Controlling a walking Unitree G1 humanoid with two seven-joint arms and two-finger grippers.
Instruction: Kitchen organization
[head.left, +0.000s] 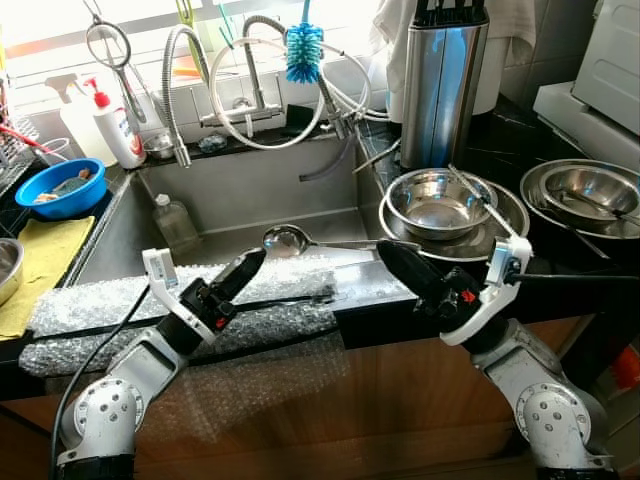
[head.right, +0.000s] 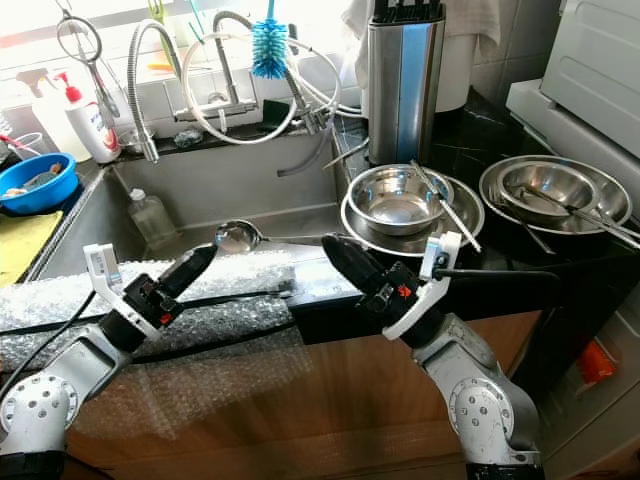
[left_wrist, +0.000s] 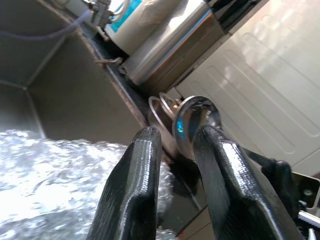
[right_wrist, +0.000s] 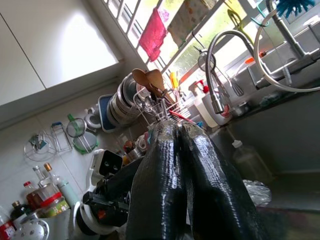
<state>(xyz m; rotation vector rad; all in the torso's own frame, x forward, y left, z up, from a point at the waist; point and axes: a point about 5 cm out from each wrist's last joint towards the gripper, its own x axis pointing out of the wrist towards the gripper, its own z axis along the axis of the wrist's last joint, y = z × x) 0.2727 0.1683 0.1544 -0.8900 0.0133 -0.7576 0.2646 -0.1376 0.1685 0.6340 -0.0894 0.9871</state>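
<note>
Front edge of the bench: a sheet of clear bubble wrap (head.left: 130, 310) is draped over the sink's front rim, and both silver arms reach over it.
Left gripper (head.left: 252, 262): the two black fingers stand slightly apart with nothing between them, tips just short of the ladle's bowl.
Right gripper (head.left: 385, 252): fingers pressed together, holding the ladle's handle, hovering over the bench edge.
Task's thing, as I judge it: a long-handled steel ladle (head.left: 285, 239) is held up over the sink's front rim by the right gripper, bowl toward the left gripper, handle running toward the right-hand bench.
Right side of the bench: a stack of round steel bowls (head.left: 440, 203) with a utensil resting in it sits beside the sink; a second set of shallow steel bowls (head.left: 585, 193) stands toward the right edge.
Sink: the grey steel basin (head.left: 250, 195) holds a small clear plastic bottle (head.left: 173, 222) near its left wall.
Left side: a yellow cloth (head.left: 45, 255) on the bench, behind it a blue plastic bowl (head.left: 60, 187).
Back edge: a coiled spring tap (head.left: 180, 90), a blue bottle brush (head.left: 304, 50), a white pump bottle with a red top (head.left: 118, 128), and a tall steel knife block (head.left: 440, 85).
Progress: early, in my judgement; the ladle is grasped, the bowls unsorted, and most tidying remains.
Room: bright window behind, dark stone bench, wooden cabinet front below.
</note>
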